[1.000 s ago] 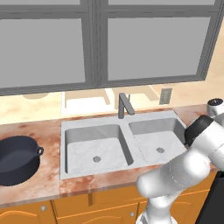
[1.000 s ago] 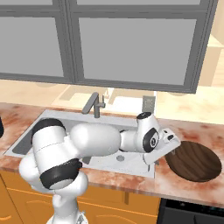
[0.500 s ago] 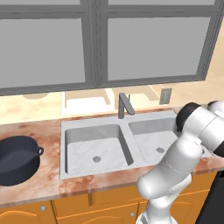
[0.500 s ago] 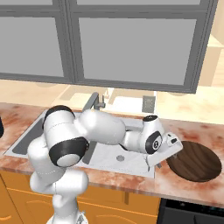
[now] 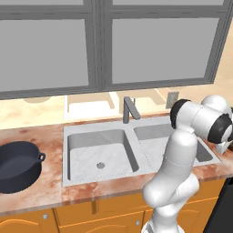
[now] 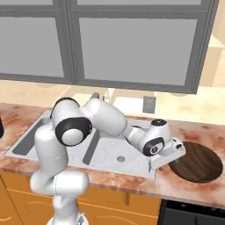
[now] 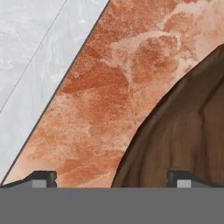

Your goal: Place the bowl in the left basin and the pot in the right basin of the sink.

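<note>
Reaching low over the desk [image 6: 132, 182], the claw [image 6: 165, 154] hangs at the edge of the bowl [image 6: 197, 161], with its jaws spread wide and nothing between them. In the hand view the bowl's rim [image 7: 144, 131] runs between the two finger tips [image 7: 43, 178], so I judge that the claw is lined up to close on the rim, one finger inside and one outside. The bowl lies on the desk at about 3 o'clock from the sink [image 6: 105, 151], just beside the right basin [image 6: 121, 154]. The pot [image 5: 18, 166] stands far at 9 o'clock on the desk, beside the left basin [image 5: 98, 157]. Each vessel sits at the side opposite to its target basin, so both must cross the sink; no step is finished yet.
</note>
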